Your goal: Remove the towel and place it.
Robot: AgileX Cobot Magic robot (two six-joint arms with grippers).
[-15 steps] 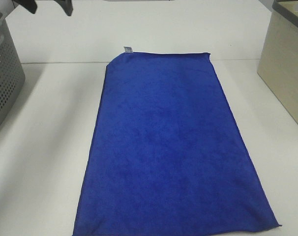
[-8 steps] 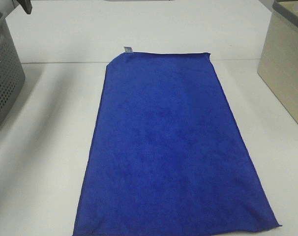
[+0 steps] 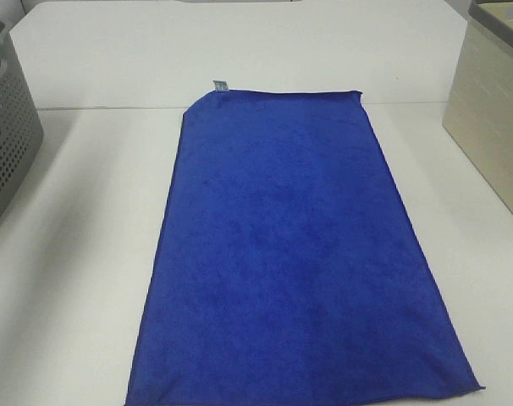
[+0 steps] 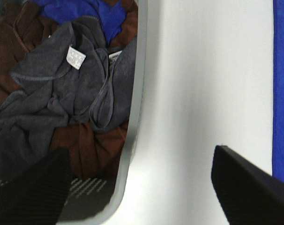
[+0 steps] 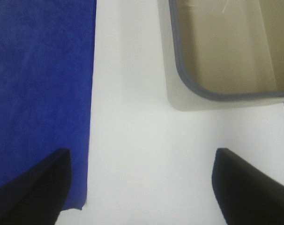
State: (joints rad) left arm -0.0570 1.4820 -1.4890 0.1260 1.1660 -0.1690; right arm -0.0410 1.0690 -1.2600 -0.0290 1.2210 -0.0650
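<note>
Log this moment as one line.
towel: flat on table, untouched | left gripper: open by grey basket | right gripper: open near beige bin

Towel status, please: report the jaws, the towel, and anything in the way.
Both jaws open, holding nothing. Towel flat on the table, untouched. Grey basket left, beige bin right, both clear of the towel.

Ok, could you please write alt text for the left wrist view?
An open end effector hangs over a white table, beside a grey basket holding grey, brown and blue cloths. The edge of a blue towel shows at one side.
</note>
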